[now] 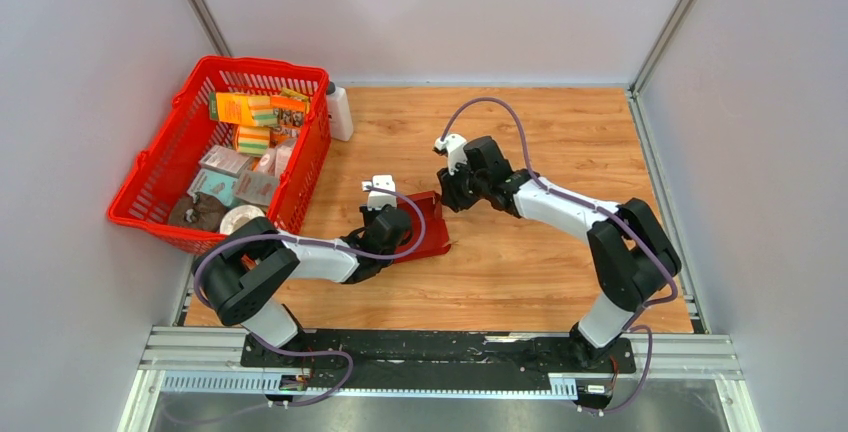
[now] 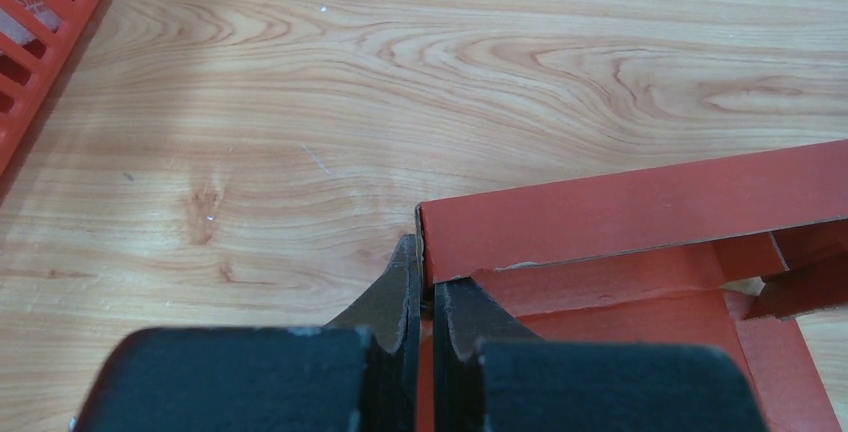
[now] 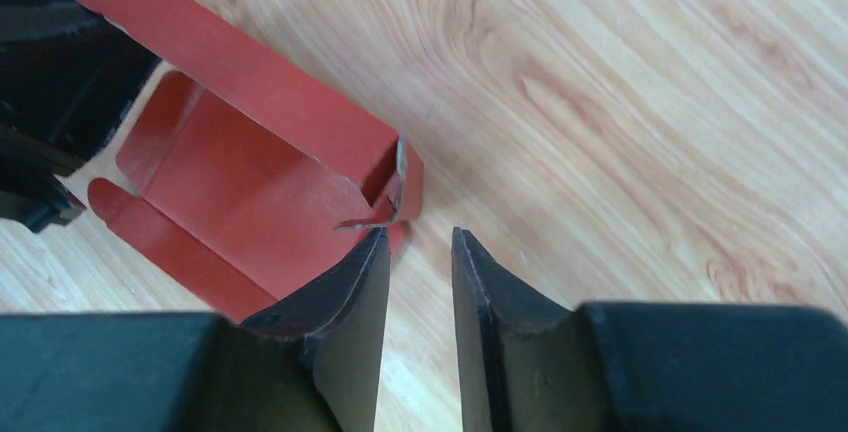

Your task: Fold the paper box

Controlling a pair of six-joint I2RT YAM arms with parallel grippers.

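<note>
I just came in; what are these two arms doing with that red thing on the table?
They are folding a dark red paper box on the wooden table. The left fingers pinch one raised wall at its corner. The right fingers stand apart, holding nothing, close to the wall's other end. The box is only partly folded: some flaps lie flat.

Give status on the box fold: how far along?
Done: one long wall of the paper box stands upright. In hand: left end effector pinches that wall's corner; right end effector is open beside the other corner, holding nothing. Remaining: rounded flaps lie flat, unfolded.
</note>
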